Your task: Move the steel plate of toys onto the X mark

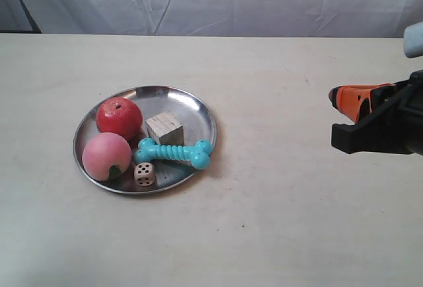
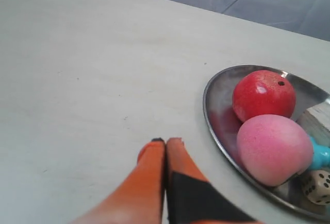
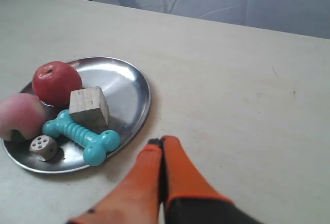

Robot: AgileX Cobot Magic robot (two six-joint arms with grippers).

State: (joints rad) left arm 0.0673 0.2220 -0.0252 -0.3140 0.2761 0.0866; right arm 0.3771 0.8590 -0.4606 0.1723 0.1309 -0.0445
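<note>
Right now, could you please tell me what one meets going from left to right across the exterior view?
In order: peach → wooden cube → gripper of the arm at the exterior view's right. The apple, die and bone overlap these, so omitted.

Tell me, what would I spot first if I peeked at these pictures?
First you'd spot the shiny steel plate on the pale table. It holds a red apple, a pink peach and a turquoise bone. Next comes the bright orange right pincer, shut, beside the plate without touching it.
</note>
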